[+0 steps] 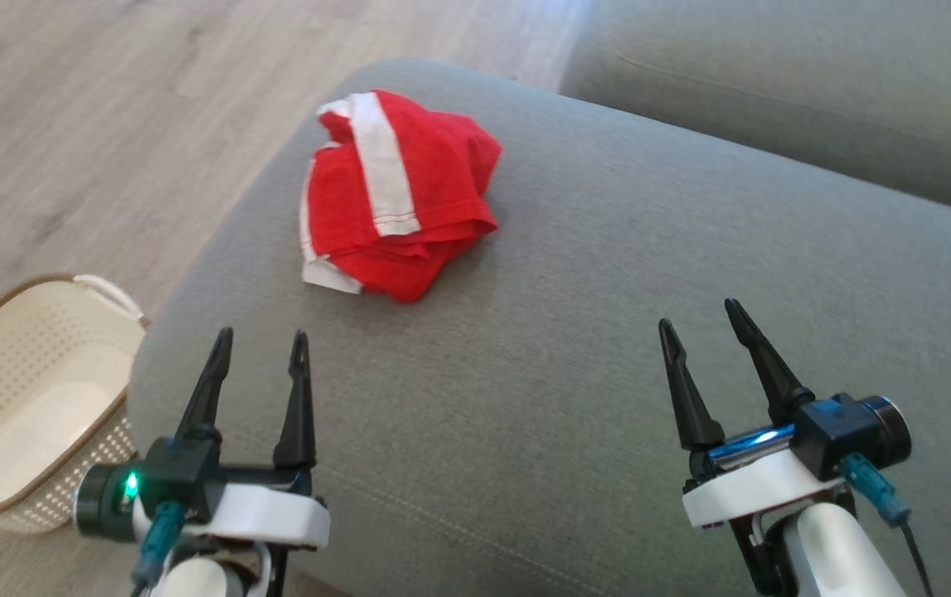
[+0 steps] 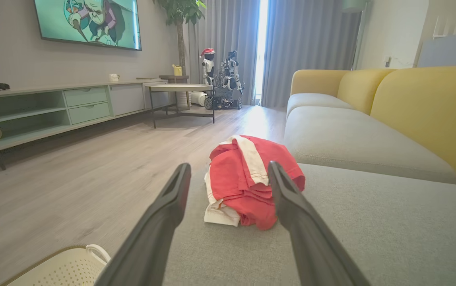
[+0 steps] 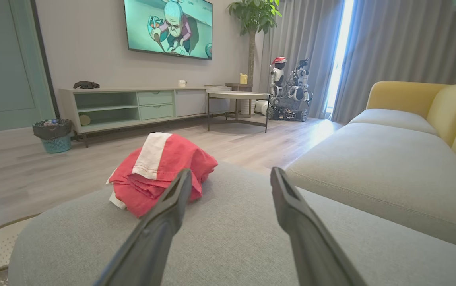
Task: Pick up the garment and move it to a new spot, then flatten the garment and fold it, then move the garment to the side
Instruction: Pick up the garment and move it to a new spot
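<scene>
Nearest, above the front of the grey cushion (image 1: 574, 332), the left gripper (image 1: 264, 332) and right gripper (image 1: 698, 312) hover with fingers spread, holding nothing. Beside the cushion's left edge, a cream basket (image 1: 27, 373) sits on the floor. Farther back, the garment (image 1: 434, 174) lies crumpled on the cushion's far left part, well apart from both grippers.

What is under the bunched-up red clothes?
The red garment lies right on the grey cushion, so that is what is under it. Anything tucked beneath or inside its folds is covered, so I cannot tell.
</scene>
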Tool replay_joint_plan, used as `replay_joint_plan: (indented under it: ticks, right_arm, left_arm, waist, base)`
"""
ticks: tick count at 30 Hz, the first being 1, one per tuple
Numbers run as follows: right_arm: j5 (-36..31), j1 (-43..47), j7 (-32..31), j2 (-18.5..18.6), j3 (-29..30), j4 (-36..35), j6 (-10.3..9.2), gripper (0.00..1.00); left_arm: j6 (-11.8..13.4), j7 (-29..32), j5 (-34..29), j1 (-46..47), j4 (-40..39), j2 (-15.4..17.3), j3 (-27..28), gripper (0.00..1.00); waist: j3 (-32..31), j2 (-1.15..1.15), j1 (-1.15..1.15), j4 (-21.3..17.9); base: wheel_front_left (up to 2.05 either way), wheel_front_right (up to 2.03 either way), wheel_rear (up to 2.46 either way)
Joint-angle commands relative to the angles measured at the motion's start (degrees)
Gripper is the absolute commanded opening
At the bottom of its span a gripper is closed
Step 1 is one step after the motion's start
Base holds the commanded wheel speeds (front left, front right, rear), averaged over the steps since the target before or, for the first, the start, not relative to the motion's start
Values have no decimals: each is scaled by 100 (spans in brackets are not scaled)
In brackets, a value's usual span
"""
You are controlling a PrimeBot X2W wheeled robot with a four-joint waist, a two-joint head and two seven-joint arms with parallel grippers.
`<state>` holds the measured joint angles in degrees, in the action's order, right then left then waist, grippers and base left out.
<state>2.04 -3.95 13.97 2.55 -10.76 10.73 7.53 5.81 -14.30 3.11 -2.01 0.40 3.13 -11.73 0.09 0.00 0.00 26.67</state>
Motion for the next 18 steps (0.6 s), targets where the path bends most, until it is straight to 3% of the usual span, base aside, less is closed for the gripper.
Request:
replay_joint_plan:
  ticks: [1, 18]
  right_arm:
    - [53, -73, 73, 32, -154, -148, -4, 100]
    - [125, -24, 92, 32, -261, -108, -4, 100]
  left_arm:
    - [26, -70, -6, 159, -245, -23, 279, 100]
    - [41, -70, 151, 81, -232, -24, 512, 100]
  waist:
    - [-92, 0, 0, 114]
    - [-147, 0, 0, 65]
  base:
    - [0, 0, 0]
    - [0, 0, 0]
